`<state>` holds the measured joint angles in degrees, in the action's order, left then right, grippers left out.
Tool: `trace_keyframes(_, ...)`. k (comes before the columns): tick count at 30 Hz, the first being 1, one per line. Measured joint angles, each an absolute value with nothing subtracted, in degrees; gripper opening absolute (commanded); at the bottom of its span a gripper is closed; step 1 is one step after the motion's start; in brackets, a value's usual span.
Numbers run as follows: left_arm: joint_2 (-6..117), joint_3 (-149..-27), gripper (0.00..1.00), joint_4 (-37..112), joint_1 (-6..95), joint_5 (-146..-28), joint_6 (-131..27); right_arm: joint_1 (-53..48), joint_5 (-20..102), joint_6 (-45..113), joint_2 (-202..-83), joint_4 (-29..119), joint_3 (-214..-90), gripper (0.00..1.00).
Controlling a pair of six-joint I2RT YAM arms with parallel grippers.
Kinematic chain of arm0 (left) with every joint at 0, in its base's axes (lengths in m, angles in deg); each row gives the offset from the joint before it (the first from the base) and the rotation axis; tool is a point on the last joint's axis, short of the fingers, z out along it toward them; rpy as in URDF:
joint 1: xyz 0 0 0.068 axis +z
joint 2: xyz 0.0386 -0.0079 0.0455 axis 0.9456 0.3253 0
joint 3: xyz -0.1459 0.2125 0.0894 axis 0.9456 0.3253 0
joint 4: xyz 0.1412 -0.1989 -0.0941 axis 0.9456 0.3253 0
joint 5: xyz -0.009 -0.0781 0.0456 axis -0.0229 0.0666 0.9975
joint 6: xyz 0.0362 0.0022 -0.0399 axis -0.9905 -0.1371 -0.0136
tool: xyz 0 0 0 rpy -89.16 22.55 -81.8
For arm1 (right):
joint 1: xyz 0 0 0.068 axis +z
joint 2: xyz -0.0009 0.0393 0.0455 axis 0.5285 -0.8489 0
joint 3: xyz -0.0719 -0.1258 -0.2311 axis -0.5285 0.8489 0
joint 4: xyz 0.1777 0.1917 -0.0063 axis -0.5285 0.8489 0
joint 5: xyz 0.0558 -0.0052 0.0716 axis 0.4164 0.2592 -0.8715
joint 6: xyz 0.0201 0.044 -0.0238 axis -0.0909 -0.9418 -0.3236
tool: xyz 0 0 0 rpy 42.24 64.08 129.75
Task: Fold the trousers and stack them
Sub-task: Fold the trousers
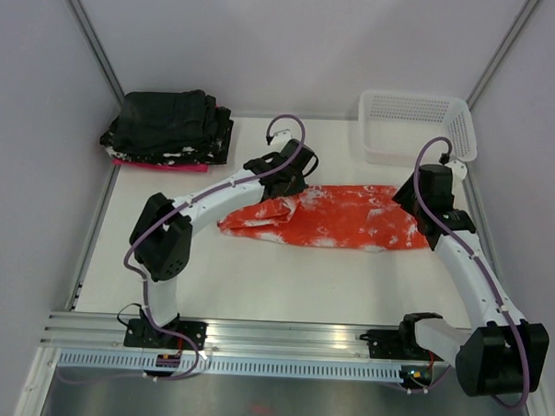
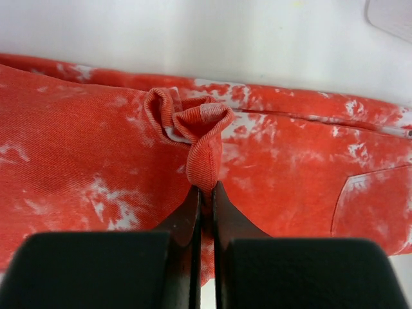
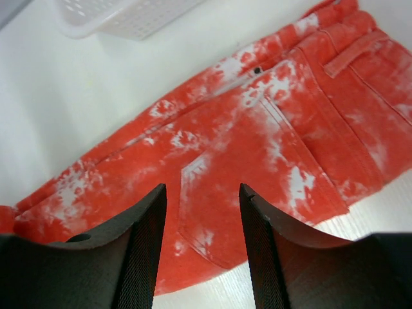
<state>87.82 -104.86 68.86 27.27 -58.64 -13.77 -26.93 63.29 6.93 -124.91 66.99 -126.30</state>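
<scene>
While the left end effector pinches a bunched fold of the trousers lying across mid-tabletop, the right end effector hovers open above the waist end. Judgement: carry the fold over low and level, edges aligned, since thin cloth may slip.

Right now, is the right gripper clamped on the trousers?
No: in the right wrist view the right gripper has its jaws standing apart, with the trousers lying flat beyond them and no fabric pinched.
</scene>
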Motion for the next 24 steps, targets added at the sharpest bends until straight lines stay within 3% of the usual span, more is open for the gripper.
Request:
trace_keyframes(18,98.6,-112.9,0.02,64.4,20.3,-58.6,-7.3,-27.3,68.3,12.2,-121.0,75.1,-126.3,0.56)
trace_keyframes(21,99.7,-113.3,0.23,64.5,20.0,-60.0,-7.5,-27.3,68.1,12.7,-120.9,75.6,-126.3,0.56)
trace_keyframes(22,99.9,-113.3,0.39,64.6,20.0,-60.7,-7.7,-27.3,67.9,12.9,-120.8,75.6,-126.3,0.56)
trace_keyframes(24,99.9,-113.6,0.59,64.8,20.0,-61.5,-8.1,-27.3,67.1,13.1,-120.7,75.5,-126.3,0.56)
